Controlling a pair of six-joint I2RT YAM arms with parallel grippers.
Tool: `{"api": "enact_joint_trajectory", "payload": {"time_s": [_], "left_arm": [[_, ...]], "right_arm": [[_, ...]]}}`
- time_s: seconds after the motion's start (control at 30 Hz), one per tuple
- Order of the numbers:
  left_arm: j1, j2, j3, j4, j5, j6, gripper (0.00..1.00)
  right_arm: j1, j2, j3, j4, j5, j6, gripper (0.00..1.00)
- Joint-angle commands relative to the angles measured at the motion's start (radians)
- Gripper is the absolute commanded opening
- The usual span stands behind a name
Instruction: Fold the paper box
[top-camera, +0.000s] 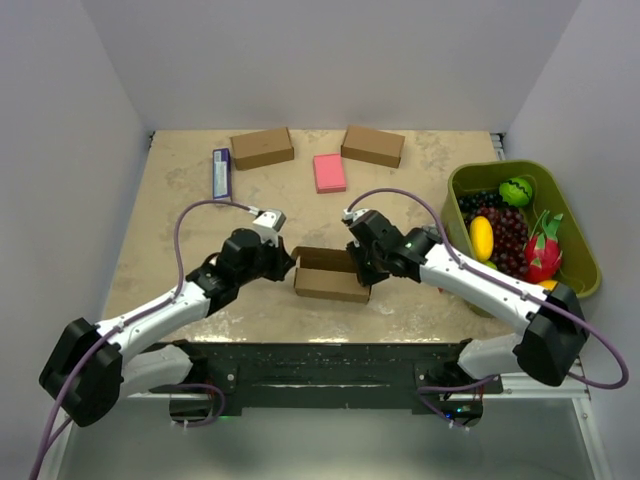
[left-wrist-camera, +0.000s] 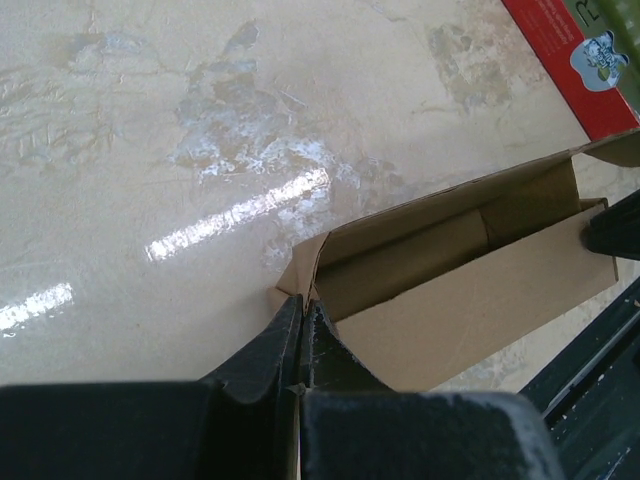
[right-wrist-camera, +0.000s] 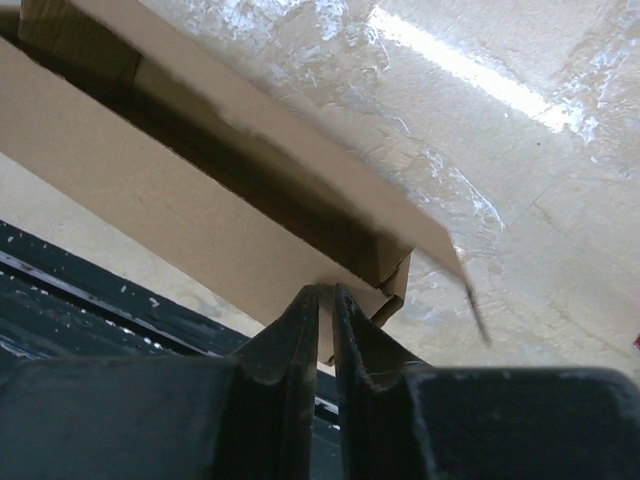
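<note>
Cardboard paper box (top-camera: 330, 282) gripped endwise by left gripper (left-wrist-camera: 303, 312) and, seemingly, right gripper (right-wrist-camera: 326, 300); pink pad (top-camera: 329, 172) beyond.

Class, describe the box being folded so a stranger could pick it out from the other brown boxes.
Start at the beige table and go to the middle of its near edge. There sits the paper box, pinched at each end by the left gripper and right gripper. Unlike the two closed boxes at the far edge, its top gapes open.

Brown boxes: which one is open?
The paper box nearest the arms, pinched at each end by the left gripper and right gripper, is open on top. The far-left box and far-right box are closed.
</note>
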Motion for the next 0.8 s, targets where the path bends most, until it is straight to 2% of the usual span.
{"api": "enact_joint_trajectory", "payload": {"time_s": [0.0,0.07,0.1,0.2,0.23,0.3,0.43,0.6,0.7,0.77], "left_arm": [[-0.007,0.022,0.054,-0.004,-0.026,0.01,0.0],[-0.009,0.022,0.072,-0.023,-0.029,0.033,0.0],[-0.009,0.024,0.079,-0.031,-0.027,0.042,0.0],[-0.007,0.032,0.103,-0.043,-0.009,0.078,0.0],[-0.009,0.033,0.109,-0.043,0.003,0.085,0.0],[-0.009,0.041,0.115,-0.043,0.017,0.105,0.0],[-0.007,0.053,0.128,-0.077,0.06,0.134,0.0],[-0.009,0.082,0.146,-0.098,0.083,0.177,0.0],[-0.007,0.098,0.157,-0.106,0.1,0.188,0.0],[-0.007,0.108,0.164,-0.113,0.094,0.193,0.0]], "right_arm": [[0.001,-0.092,0.039,-0.014,-0.005,-0.048,0.33],[0.002,-0.129,0.068,-0.026,-0.068,-0.11,0.43],[0.002,-0.143,0.077,-0.034,-0.086,-0.133,0.56],[0.004,-0.174,0.114,-0.047,-0.12,-0.209,0.78],[0.004,-0.174,0.13,-0.05,-0.12,-0.238,0.9],[0.008,-0.168,0.146,-0.044,-0.119,-0.287,0.97],[0.013,-0.159,0.147,0.073,-0.108,-0.375,0.99],[0.013,-0.088,0.117,0.212,-0.082,-0.576,0.99],[0.013,-0.047,0.099,0.308,-0.1,-0.627,0.99],[0.013,-0.024,0.133,0.296,-0.124,-0.616,0.99]]}}
